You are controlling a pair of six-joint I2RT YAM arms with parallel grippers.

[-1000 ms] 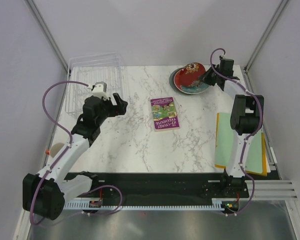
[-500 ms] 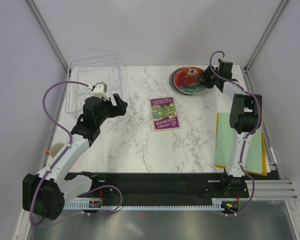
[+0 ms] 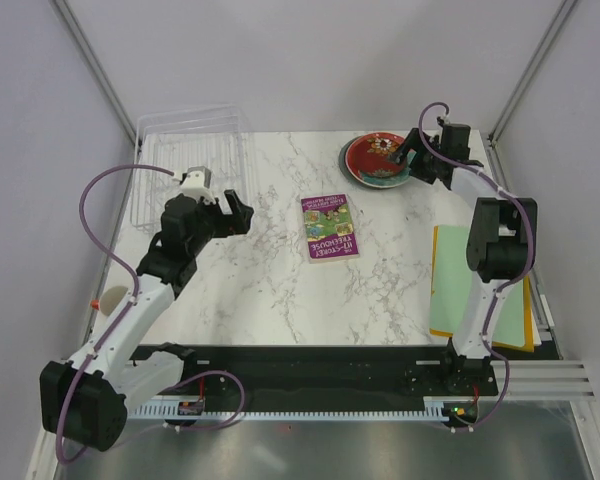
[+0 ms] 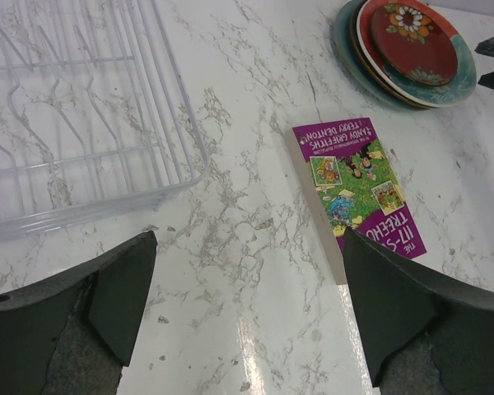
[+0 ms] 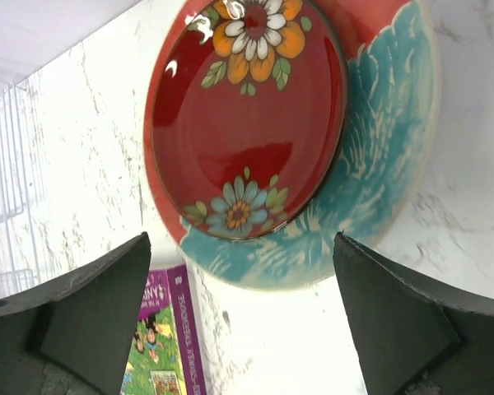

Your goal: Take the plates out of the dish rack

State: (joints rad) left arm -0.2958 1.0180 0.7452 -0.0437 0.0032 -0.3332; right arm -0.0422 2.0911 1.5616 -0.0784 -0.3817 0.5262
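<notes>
The plates [image 3: 378, 158] lie stacked flat at the back right of the table. A red floral plate [image 5: 247, 123] is on top, with a wider red one and a teal plate [image 5: 379, 181] under it. They also show as the plates [image 4: 412, 45] in the left wrist view. My right gripper [image 3: 412, 160] hangs open just right of the stack, holding nothing. In its own view the right gripper [image 5: 240, 247] has the stack's near rim between its spread fingers. The clear dish rack [image 3: 180, 125] stands at the back left, with no plate showing in it. My left gripper [image 3: 235, 210] is open beside the rack [image 4: 90, 206].
A purple book [image 3: 330, 227] lies mid-table between the arms. It shows as the book [image 4: 358, 185] close to my left gripper's right finger, and as the book [image 5: 160, 346] below the stack. A green folder [image 3: 475, 285] on a yellow one lies at the right edge.
My right gripper has opened and let go of the top red plate, which was tilted and now lies flat on the stack. The left arm shifted slightly.
</notes>
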